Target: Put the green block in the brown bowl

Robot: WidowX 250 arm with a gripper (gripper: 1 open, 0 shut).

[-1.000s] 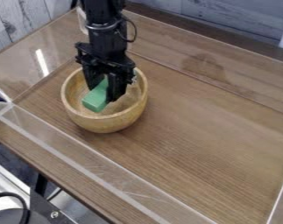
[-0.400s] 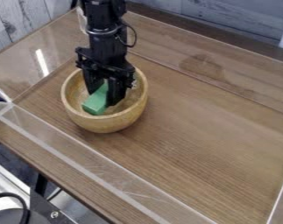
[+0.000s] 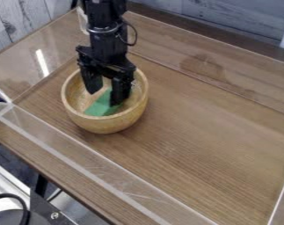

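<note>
Green block (image 3: 104, 105): lying inside the brown bowl, aslant, one end nearer the arm than the other; its upper part is partly hidden by the pincer.
Brown bowl (image 3: 107, 126): upright on the tabletop, round, thick-walled, light wood, its mouth facing up.
Pincer (image 3: 110, 89): open, its dark fingers spread well apart over the bowl, pointing down; I see it gripping nothing, though I cannot tell whether a finger touches the block or the bowl's inner wall.
Arm (image 3: 105, 39): black, jointed, reaching to the bowl from behind it, as I look.
Tabletop (image 3: 203, 149): brown wood, under the bowl and stretching far to its right, with a darker smudge (image 3: 203, 64) beyond the bowl on that side.
Clear strip (image 3: 79, 162): running slantwise along the tabletop's edge, on the near side of the bowl.
Black cable (image 3: 18, 197): curving below and to the left of the bowl, well apart from it.
</note>
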